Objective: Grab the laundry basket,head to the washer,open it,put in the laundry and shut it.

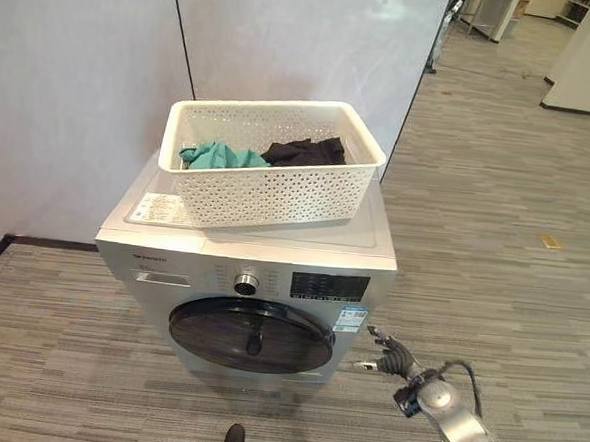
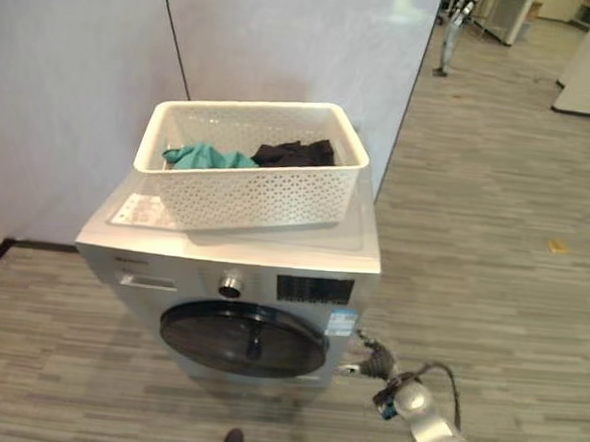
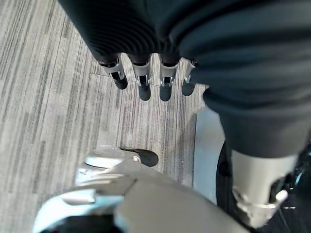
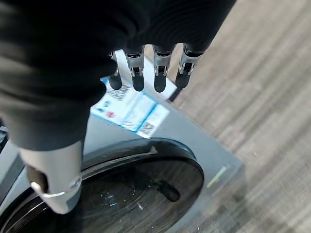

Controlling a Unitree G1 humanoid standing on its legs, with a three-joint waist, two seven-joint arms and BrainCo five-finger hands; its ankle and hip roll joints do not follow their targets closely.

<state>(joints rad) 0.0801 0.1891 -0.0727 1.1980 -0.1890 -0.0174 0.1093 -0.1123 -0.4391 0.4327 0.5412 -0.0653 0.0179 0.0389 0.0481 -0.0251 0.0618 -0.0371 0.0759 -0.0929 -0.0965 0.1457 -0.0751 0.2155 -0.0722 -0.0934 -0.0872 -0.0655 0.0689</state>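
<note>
We are seeing the basket (image 1: 271,162) sitting on top of the washer (image 1: 271,280) at frame centre (green and black clothes inside). Our right hand (image 1: 387,355) is hovering lower right beside the closed door (image 1: 251,335), fingers loosely extended, holding nothing; left hand (image 3: 146,77) likewise relaxed.

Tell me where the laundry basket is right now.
The laundry basket sits on top of the washer, against the wall, with the closed door below it.

The basket (image 1: 267,189) was matt perforated cream plastic holding soft teal cloth (image 1: 219,157) and black cloth (image 1: 304,151), on a washer (image 1: 273,250) of smooth silver metal with a glossy dark door (image 1: 251,336), over a rough striped grey carpet (image 1: 493,253)
</note>
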